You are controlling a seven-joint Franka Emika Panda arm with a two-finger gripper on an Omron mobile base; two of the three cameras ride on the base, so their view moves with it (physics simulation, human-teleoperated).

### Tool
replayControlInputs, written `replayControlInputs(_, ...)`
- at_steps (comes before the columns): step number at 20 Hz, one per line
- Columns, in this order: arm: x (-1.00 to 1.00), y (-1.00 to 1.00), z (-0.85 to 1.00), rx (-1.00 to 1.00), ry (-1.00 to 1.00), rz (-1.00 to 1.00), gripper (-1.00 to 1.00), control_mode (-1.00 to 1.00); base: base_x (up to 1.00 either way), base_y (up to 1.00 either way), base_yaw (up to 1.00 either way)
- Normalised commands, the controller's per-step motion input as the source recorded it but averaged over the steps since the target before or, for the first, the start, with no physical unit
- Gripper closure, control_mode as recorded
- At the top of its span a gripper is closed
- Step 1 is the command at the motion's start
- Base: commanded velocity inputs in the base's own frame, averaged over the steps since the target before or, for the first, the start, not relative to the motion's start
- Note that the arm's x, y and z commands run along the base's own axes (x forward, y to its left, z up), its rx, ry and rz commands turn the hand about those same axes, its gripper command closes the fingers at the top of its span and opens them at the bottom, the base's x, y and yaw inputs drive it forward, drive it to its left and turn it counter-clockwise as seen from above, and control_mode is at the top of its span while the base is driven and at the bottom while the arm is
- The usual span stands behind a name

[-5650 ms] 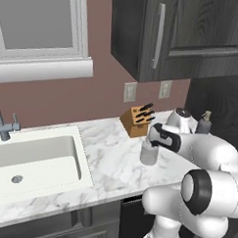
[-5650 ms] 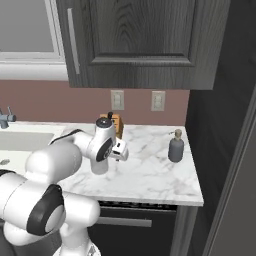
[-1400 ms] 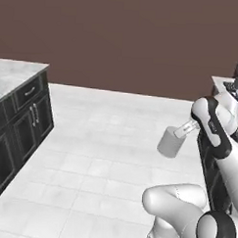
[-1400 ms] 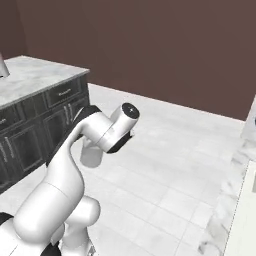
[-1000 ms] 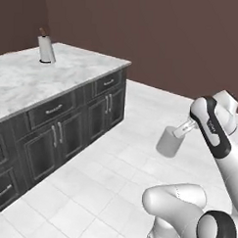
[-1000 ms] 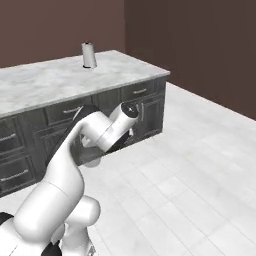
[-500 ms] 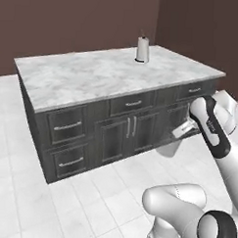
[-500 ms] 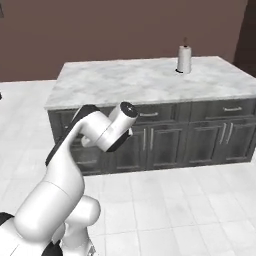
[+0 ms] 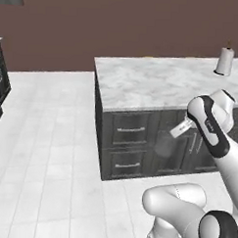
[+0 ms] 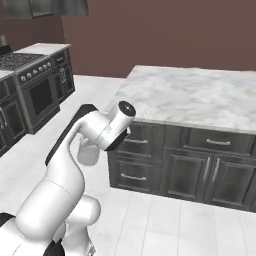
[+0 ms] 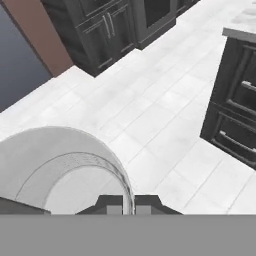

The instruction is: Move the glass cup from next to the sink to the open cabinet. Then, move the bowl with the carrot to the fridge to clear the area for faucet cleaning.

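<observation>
At the hand view's lower left, the pincer pinches the glass cup by its rim, aloft over the floor; jolts while driving could shake it loose.

The island stands ahead of the base, drawers and doors along its near side, floor to its left. A paper towel roll sits at the island's far right corner. The cup hangs off the gripper, in front of the drawers. A stove stands far left, across the floor.
</observation>
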Motion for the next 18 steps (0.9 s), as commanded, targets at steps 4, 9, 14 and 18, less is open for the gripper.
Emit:
replayControlInputs(4, 0.0, 0.0, 0.0, 0.0, 0.0, 0.0, 1.0, 1.0, 1.0, 0.96, 0.25)
replayControlInputs(9, 0.0, 0.0, 0.0, 0.0, 0.0, 0.0, 1.0, 1.0, 1.0, 1.0, 0.02)
replayControlInputs(14, 0.0, 0.0, 0.0, 0.0, 0.0, 0.0, 1.0, 1.0, 1.0, 1.0, -0.09)
replayControlInputs(18, 0.0, 0.0, 0.0, 0.0, 0.0, 0.0, 1.0, 1.0, 1.0, 1.0, -0.21)
